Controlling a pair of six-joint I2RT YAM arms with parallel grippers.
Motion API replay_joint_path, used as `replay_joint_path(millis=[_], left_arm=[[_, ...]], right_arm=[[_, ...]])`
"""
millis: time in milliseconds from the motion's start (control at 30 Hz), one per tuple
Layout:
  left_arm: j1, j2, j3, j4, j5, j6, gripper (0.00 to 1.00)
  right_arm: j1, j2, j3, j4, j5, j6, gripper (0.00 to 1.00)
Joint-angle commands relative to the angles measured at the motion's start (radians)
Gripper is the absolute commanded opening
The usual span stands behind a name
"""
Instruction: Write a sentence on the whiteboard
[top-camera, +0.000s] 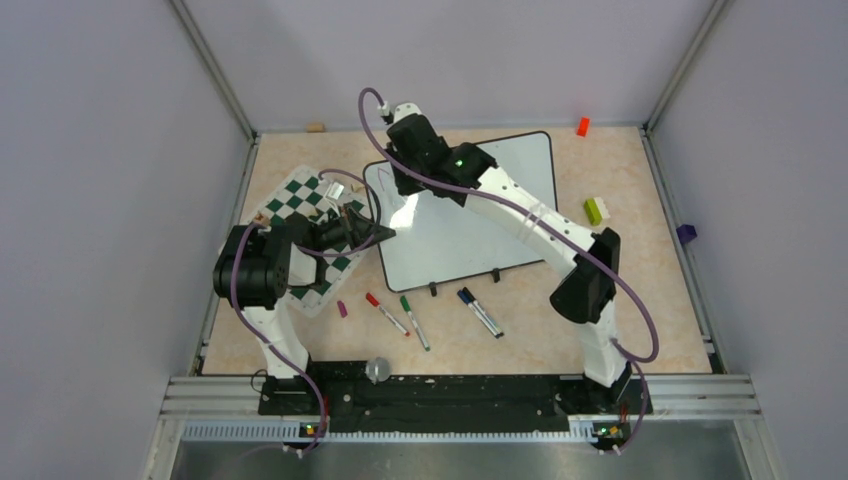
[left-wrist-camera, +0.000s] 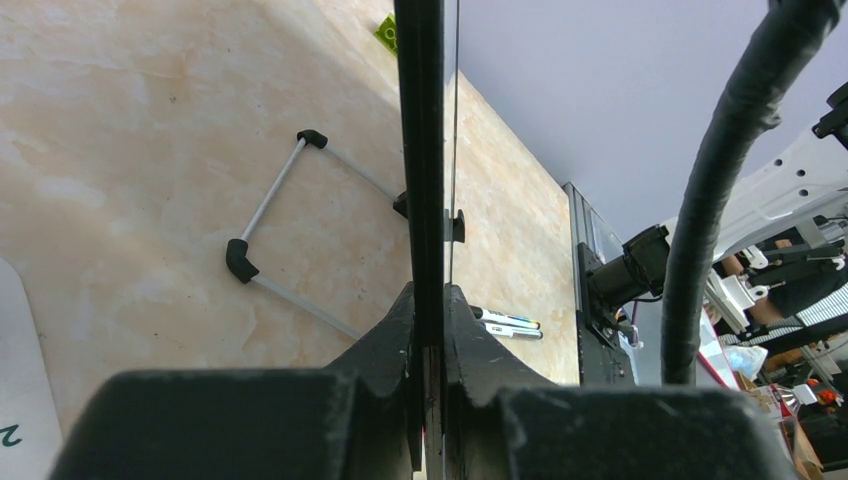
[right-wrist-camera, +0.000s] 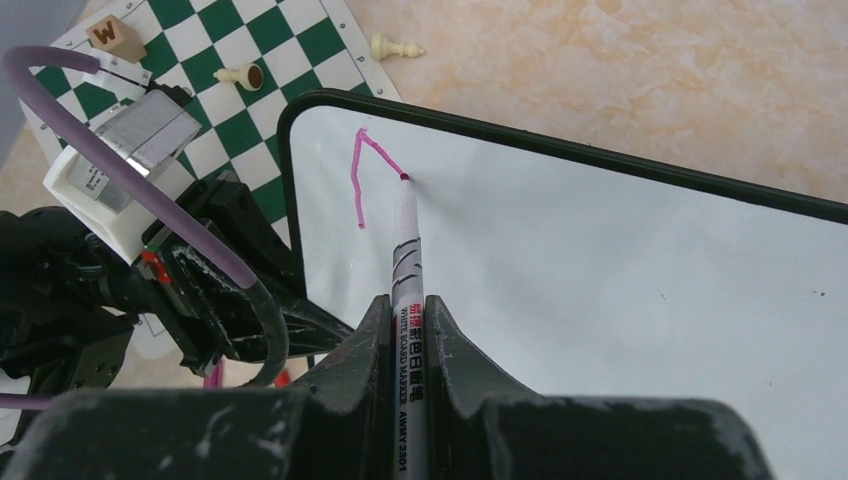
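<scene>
Several loose markers lay on the surface (top-camera: 650, 300) nearest the arm bases: a red-capped marker (top-camera: 385, 312), a green-capped marker (top-camera: 414, 322) and a dark-blue-capped marker (top-camera: 480, 312), all just in front of the whiteboard (top-camera: 470, 220). Left tool (left-wrist-camera: 428, 300) was closed flat on the whiteboard's left edge, black frame pinched between both fingers, board seen edge-on from that wrist. The whiteboard sat mid-surface, skewed, its two small black feet on the near side, its left side beside the chess mat (top-camera: 300, 200); whether the two overlapped could not be told. Right tool (right-wrist-camera: 405, 310) was closed on a white-barrelled pink marker (right-wrist-camera: 408, 250), barrel running out between the fingers, tip touching the board close to its far-left corner. The sentence (right-wrist-camera: 357, 175) amounted to one bent pink line there: a downstroke and a short slant ending at the tip; no full letter was readable. Beyond that corner, a wooden tile marked W (right-wrist-camera: 110, 35) sat on the mat and a pale pawn (right-wrist-camera: 397, 46) lay on its side on the bare surface. Right of the board were a green block (top-camera: 596, 210) and, farther back by the rear wall, an orange block (top-camera: 582, 126).
</scene>
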Motion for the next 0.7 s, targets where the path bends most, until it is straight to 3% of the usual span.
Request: replay_joint_path(millis=[0, 667], left_arm=[[-0.004, -0.036, -0.013, 0.095, 0.063, 0.047, 0.00], [-0.003, -0.036, -0.013, 0.095, 0.063, 0.047, 0.00]], right_arm=[[-0.028, -0.043, -0.028, -0.017, 0.045, 0.008, 0.00], [-0.027, -0.059, -0.092, -0.006, -0.083, 0.001, 0.00]])
